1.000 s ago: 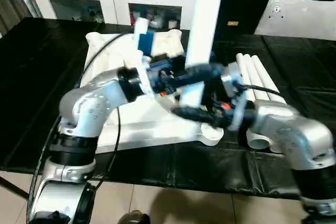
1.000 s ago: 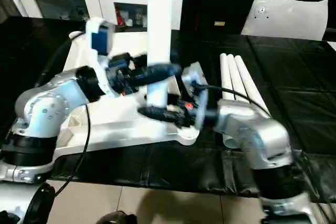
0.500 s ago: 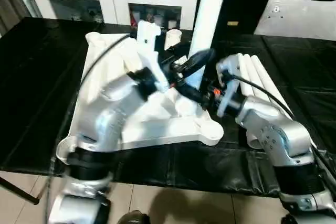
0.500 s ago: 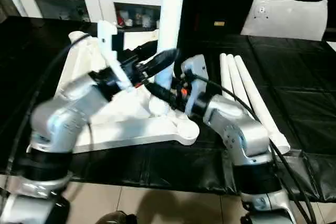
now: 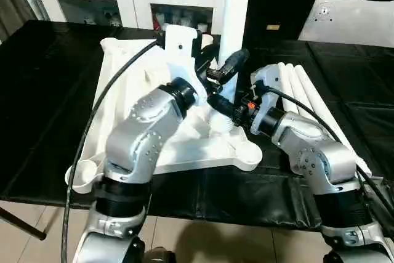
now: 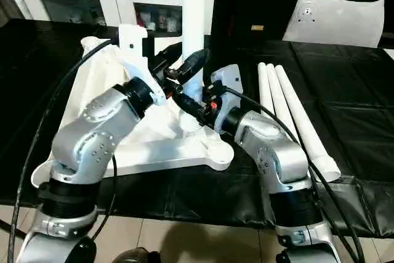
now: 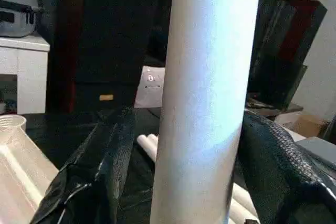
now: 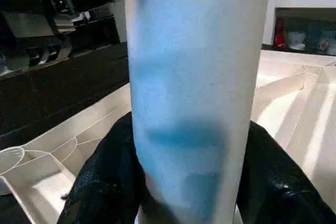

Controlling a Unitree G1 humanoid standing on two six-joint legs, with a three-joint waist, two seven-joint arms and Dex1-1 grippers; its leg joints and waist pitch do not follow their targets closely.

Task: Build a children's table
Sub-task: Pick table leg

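The table top [image 5: 132, 100] lies underside up on the black cloth [image 5: 43, 90]; hollow moulded plastic, so probably light, stiff and slick. 1 leg [image 6: 193, 35] is held upright in the air near the top's front right corner. 3 more legs [image 6: 289, 112] lie just right of the top. With the left gripper [image 5: 226, 66] around it higher up, the right gripper [image 5: 225, 108] clamps the upright leg low down, the best hold for pressing it home.
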